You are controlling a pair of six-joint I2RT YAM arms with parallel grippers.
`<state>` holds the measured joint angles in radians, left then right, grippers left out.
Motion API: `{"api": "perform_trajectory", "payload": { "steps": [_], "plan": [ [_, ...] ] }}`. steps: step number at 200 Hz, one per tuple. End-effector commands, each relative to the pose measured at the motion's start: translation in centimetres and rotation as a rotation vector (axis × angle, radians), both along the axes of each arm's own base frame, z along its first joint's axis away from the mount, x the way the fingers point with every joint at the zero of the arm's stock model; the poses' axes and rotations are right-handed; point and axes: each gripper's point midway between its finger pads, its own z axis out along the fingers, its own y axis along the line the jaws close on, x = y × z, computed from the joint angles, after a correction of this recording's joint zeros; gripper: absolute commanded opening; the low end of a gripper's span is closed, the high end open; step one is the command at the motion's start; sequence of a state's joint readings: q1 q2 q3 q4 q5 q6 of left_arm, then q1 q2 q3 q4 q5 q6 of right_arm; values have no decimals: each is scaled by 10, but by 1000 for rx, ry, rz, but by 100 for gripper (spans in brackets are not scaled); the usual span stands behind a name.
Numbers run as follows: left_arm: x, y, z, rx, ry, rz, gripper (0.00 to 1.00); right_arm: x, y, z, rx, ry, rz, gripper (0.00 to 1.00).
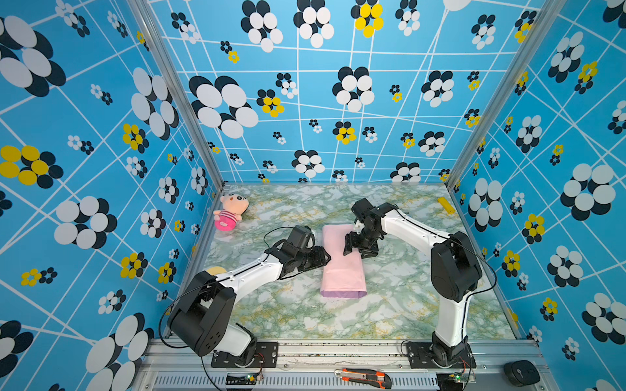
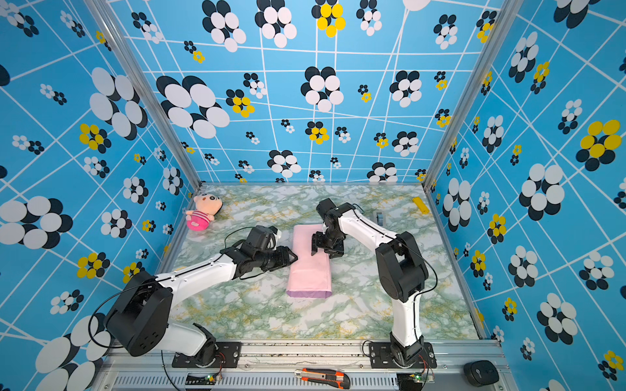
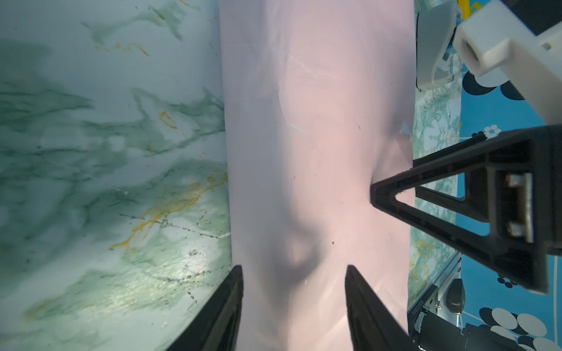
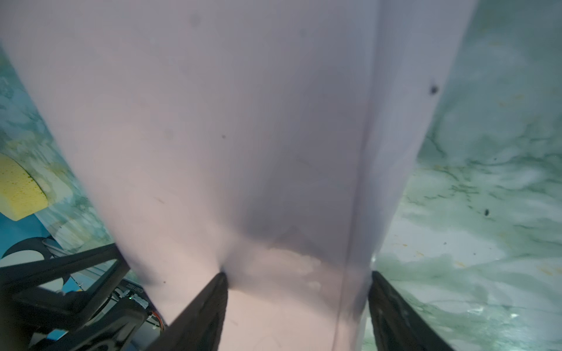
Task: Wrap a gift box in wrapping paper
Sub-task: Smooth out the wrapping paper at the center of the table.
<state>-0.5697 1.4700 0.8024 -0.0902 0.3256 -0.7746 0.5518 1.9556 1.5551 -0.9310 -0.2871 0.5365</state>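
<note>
Writing: a small printed label [image 3: 414, 310] is seen on the metal frame in the left wrist view, but it is too small to be read.
Surface: a table [image 1: 406, 304] covered in a green-and-white marble pattern with yellow veins is shown, and the wrapping paper [image 1: 342, 267] is laid near its middle.
Room: the table is enclosed by three walls [image 1: 338, 101] papered in bright blue. They are crossed by white lines and dotted with black, white and yellow flowers.
Wrapping paper: in both top views [image 2: 310, 267] it is folded into a long narrow bundle. The pale pink face is turned up and a lilac strip is shown at the near end. Soft creases are seen across the top.
Gift box: it is not seen in any view, and whether it lies under the paper cannot be told.
Left gripper [image 1: 326, 260]: it is held low at the paper's left long edge with its jaws parted. One finger [image 3: 234, 291] is placed just beside that edge and the other over the pink top. Nothing is clamped.
Right gripper [image 1: 355, 254]: it is set over the paper's far half with its jaws spread. One fingertip [image 4: 220, 281] is pressed into the pink top, where a dent is made. The other is kept beside the paper's right edge.
Plush doll [image 1: 230, 213]: it is laid well apart from the paper, to its far left.
Utility knife [image 1: 364, 377]: it is orange and black and rests on the front rail, nearer than the paper's lilac end.
</note>
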Motion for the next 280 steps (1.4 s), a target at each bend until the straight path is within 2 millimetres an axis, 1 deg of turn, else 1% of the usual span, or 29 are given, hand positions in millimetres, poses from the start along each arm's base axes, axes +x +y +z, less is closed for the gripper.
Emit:
{"api": "perform_trajectory", "payload": {
  "steps": [1,22,47,71,86,94,96,99,126,139,147,153,161,164,177,189,203,213,215,219,223,233,249,265,280],
  "plan": [
    [11,-7,7,-19,-25,-9,53,3,4,3,13,-9,22,64],
    [12,-11,5,-20,-26,-17,51,1,4,0,14,-3,21,52],
    [17,-15,5,-18,-34,-20,47,3,5,1,22,-12,12,47],
    [23,-21,4,-18,-40,-31,44,8,6,1,17,-26,5,46],
    [29,-24,6,-16,-55,-35,44,15,6,2,14,-41,-2,45],
    [33,-24,6,-12,-61,-33,44,17,3,-1,-1,-39,-10,45],
    [34,-25,6,-11,-63,-35,41,23,6,6,9,-61,-10,45],
    [36,-25,7,-9,-68,-35,40,26,7,9,10,-70,-12,45],
    [48,-33,6,-7,-82,-47,39,47,3,14,20,-106,-41,44],
    [55,-35,7,-8,-91,-50,39,52,3,16,19,-105,-36,44],
    [58,-36,9,-6,-101,-49,39,53,2,17,13,-101,-34,46],
    [62,-36,11,-2,-111,-45,40,53,2,19,10,-102,-33,49],
    [66,-35,13,2,-119,-42,42,53,0,21,5,-104,-36,56],
    [67,-34,14,4,-123,-42,47,53,-1,22,3,-105,-36,59],
    [74,-28,21,15,-142,-28,52,51,-7,29,-11,-114,-43,73],
    [78,-21,30,26,-165,-16,55,49,-17,38,-31,-133,-53,78],
    [79,-10,39,46,-189,-4,58,48,-30,55,-24,-173,-74,82],
    [77,-1,47,55,-203,1,59,47,-38,67,-2,-223,-85,84],
    [76,0,48,57,-203,3,59,48,-39,67,1,-229,-89,84],
    [74,3,50,56,-207,2,60,48,-42,75,22,-257,-97,84],
    [73,6,53,53,-211,2,60,43,-47,72,31,-253,-103,84],
    [68,11,56,39,-209,5,61,43,-49,78,103,-289,-113,85],
    [60,19,56,19,-199,23,61,42,-54,76,170,-310,-138,86],
    [52,26,52,17,-186,38,61,42,-51,65,171,-280,-114,86],
    [46,32,45,20,-166,57,61,46,-37,55,215,-247,-81,86]
  ]
}}
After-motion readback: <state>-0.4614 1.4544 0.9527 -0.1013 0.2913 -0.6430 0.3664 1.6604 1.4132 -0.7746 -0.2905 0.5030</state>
